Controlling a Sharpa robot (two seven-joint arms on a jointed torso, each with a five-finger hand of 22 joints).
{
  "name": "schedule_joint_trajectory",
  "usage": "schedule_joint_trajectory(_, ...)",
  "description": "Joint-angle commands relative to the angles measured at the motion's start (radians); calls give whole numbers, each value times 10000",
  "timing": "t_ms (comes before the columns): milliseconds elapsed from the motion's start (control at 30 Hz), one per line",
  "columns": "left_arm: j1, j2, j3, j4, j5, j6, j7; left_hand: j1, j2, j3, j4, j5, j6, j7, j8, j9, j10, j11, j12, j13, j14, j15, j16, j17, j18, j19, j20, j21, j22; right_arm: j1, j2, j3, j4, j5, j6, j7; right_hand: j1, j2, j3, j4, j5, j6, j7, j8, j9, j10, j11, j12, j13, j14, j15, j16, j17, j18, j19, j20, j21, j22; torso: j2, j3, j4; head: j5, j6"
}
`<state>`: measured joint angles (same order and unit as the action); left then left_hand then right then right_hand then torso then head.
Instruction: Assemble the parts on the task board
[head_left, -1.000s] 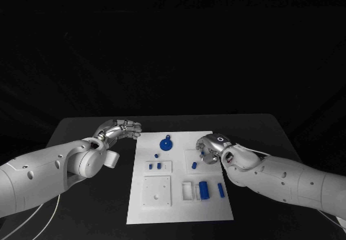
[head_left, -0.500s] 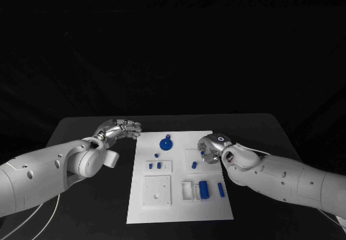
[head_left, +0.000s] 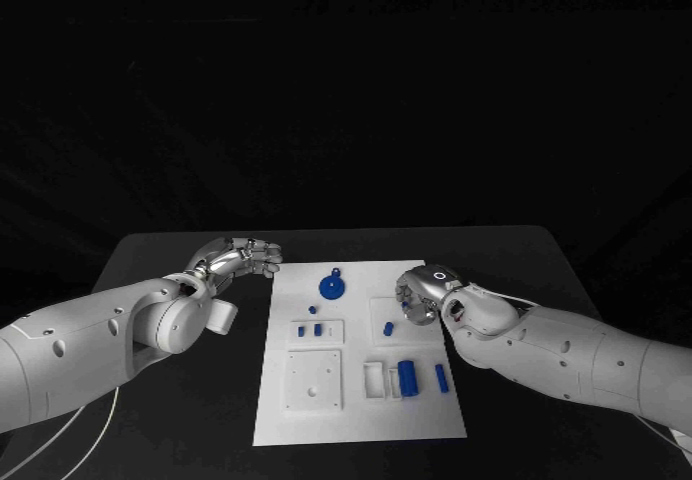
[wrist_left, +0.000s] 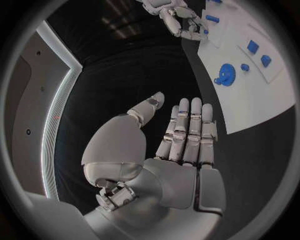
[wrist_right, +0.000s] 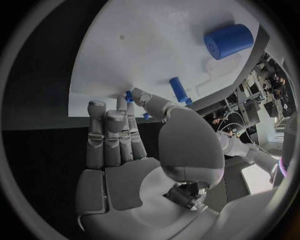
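White task board (head_left: 361, 420) centred on black table (head_left: 534, 260), blue parts (head_left: 332, 290) on top. Left hand (head_left: 238, 258) left of board, fingers extended, empty. Right hand (head_left: 421, 296) over right edge; grip indeterminate.

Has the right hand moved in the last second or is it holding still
Barely. The right hand has stayed over the right side of the task board, just right of the blue gear, with at most a slight shift.

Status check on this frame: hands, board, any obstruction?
Left hand open, off the task board. Right hand over board, fingertips at a small blue part; grip unclear. Nothing in the way.
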<state>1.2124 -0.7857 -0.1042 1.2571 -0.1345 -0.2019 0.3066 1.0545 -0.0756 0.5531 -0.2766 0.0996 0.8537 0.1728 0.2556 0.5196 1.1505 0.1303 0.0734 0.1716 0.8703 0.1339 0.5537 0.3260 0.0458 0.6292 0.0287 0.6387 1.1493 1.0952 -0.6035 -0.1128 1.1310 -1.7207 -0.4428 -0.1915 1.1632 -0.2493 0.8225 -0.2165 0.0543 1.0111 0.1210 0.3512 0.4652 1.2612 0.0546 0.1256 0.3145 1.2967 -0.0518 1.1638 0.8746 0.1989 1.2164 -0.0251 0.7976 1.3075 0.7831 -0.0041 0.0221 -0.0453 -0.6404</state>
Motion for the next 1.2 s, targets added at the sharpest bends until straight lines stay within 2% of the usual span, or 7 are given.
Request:
schedule_joint_trajectory(33,8,8,6,15,55,154,41,-17,2,-46,15,-44,-55,21,66,-10,9,74,-50,-14,63,6,-61,11,206,16,51,-39,14,-57,19,-36,11,-301,470,-91,-10,137,7,-37,-50,122,-84,120,53,198,-53,112,102,-5,-109,51,18,629,-12,45,59,200,5,1,2,11,0)
schedule_joint_trajectory(267,9,-12,6,21,55,161,24,-16,1,-47,15,-45,-56,21,67,-11,8,73,-50,-16,68,5,-64,16,206,16,51,-40,16,-58,52,-38,-51,-765,647,-325,4,290,37,-122,-50,389,-204,276,174,457,-183,277,320,-11,-234,42,26,629,-25,59,78,197,4,-1,-1,4,-28)
schedule_joint_trajectory(567,9,-19,6,18,55,148,8,-12,-9,-50,11,-47,-61,21,67,-13,4,73,-51,-22,74,4,-75,24,208,14,50,-43,22,-60,186,-60,-112,-1050,706,-470,20,313,69,-200,-48,480,-245,318,224,514,-221,314,423,-10,-271,40,35,629,-23,67,92,195,8,7,-4,9,-68)
schedule_joint_trajectory(1033,9,-30,6,6,50,102,2,0,-9,-47,8,-45,-66,22,69,-16,-1,75,-51,-30,76,5,-94,36,209,8,50,-50,30,-63,216,-77,-124,-1530,381,-707,160,373,318,-325,-44,652,-317,371,293,650,-286,377,598,7,-333,40,53,629,18,64,122,186,-3,-2,2,-10,-78)
schedule_joint_trajectory(1200,9,-21,6,0,50,75,8,1,-5,-46,11,-43,-66,22,70,-17,0,77,-49,-32,80,5,-99,40,209,9,50,-51,33,-63,196,-76,-60,-1506,42,-645,170,351,405,-320,-51,689,-332,376,315,691,-302,395,660,27,-350,50,65,629,56,52,141,185,0,-3,0,-10,-77)
